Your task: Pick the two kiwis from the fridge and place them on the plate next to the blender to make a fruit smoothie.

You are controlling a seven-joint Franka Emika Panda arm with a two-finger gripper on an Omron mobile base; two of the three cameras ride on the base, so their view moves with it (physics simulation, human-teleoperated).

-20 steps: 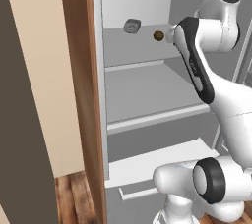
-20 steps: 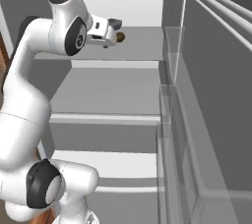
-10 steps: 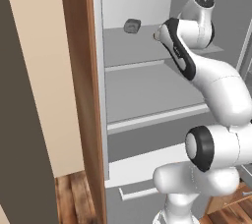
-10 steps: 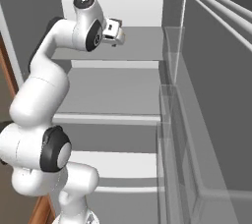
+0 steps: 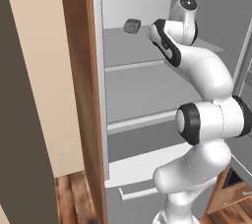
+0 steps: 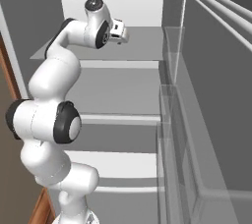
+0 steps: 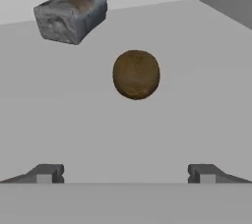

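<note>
Fridge [image 5: 147,90] top shelf, pale grey: one kiwi [image 7: 136,74] at frame centre in my hand view, grey lump [image 7: 71,15] upper left beyond it. My fingers [image 7: 125,174] spread wide, empty, short of the fruit. Step: approach. Next, likely advance and straddle the kiwi.

A grey angular lump [image 7: 71,15] lies on a pale shelf, near the back wall; its top has a rusty brown patch. In the left base view the same lump [image 5: 132,25] sits at the shelf's left end. A brown wooden panel [image 5: 81,95] stands upright beside a beige wall [image 5: 42,70], above a wooden floor [image 5: 74,201].
</note>
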